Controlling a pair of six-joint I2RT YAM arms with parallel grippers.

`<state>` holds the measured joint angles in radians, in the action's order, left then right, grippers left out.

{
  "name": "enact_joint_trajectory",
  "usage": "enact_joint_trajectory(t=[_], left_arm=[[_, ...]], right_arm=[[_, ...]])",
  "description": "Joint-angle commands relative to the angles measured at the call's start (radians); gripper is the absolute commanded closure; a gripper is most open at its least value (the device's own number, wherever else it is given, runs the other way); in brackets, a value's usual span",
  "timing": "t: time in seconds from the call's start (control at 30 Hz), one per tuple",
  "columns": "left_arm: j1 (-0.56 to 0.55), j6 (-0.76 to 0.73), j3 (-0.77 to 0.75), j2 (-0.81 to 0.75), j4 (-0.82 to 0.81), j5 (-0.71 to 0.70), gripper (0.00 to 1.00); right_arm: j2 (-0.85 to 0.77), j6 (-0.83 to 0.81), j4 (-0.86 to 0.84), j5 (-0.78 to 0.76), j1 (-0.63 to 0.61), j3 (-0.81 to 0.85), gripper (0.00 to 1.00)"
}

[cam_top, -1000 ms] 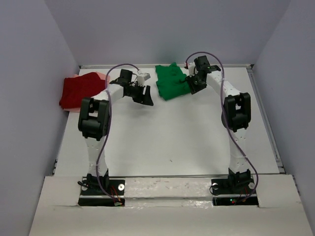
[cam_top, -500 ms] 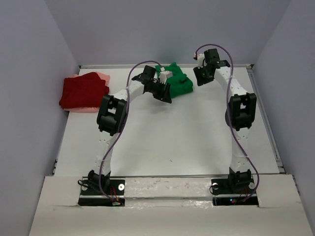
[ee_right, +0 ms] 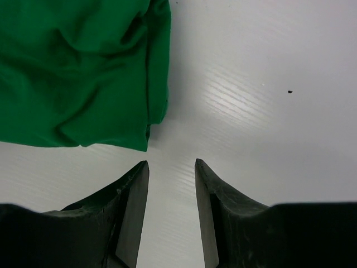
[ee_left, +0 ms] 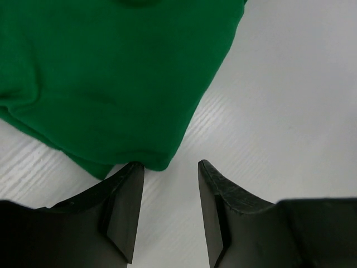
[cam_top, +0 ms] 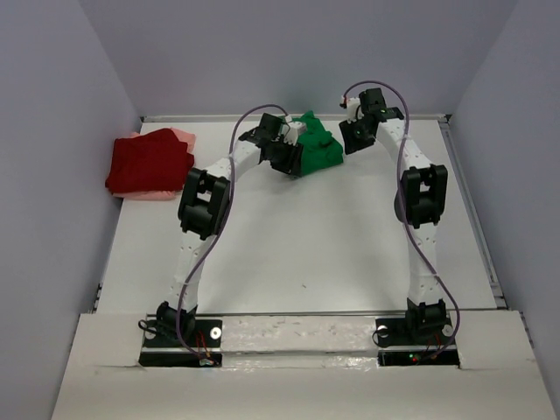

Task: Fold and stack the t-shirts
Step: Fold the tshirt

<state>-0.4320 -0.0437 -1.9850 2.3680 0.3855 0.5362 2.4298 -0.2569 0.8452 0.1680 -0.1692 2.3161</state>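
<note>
Left wrist view: my left pincer (ee_left: 170, 167) stands open at a moderate gap with nothing between its fingers (ee_left: 125, 206), only bare table (ee_left: 279, 84) under the gap. The green shirt (ee_left: 111, 72) fills the upper left, and its nearest folded corner ends right at one fingertip; whether they touch I cannot tell. My right pincer (ee_right: 171, 164) is parted about as far and is likewise empty, with the green shirt's rumpled corner just beyond one fingertip and a sliver of table between them. From above, the green shirt lies bunched at the far middle of the table with a pincer on either side, the left one at its edge and the right one just beside it. Well to the left of the green shirt sits the dark red shirt (cam_top: 149, 162), folded, on top of the pink shirt (cam_top: 181, 136), of which only a rim shows. Both wrist views cut the green shirt off at the frame, and from above my left wrist hides part of its edge
</note>
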Motion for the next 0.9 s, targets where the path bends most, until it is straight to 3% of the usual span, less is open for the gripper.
enact_joint_trajectory(t=[0.0,0.4,0.87], left_arm=[[-0.051,-0.004,-0.100,0.036,0.039,-0.033,0.48],[-0.070,-0.015,-0.144,0.077,0.039,-0.091,0.52],[-0.067,-0.021,-0.153,0.077,0.042,-0.136,0.92]], right_arm=[[0.008,0.013,0.014,0.037,0.004,0.046,0.55],[0.031,0.001,0.026,0.085,0.004,0.069,0.55],[0.092,-0.010,0.023,0.096,0.013,0.120,0.55]])
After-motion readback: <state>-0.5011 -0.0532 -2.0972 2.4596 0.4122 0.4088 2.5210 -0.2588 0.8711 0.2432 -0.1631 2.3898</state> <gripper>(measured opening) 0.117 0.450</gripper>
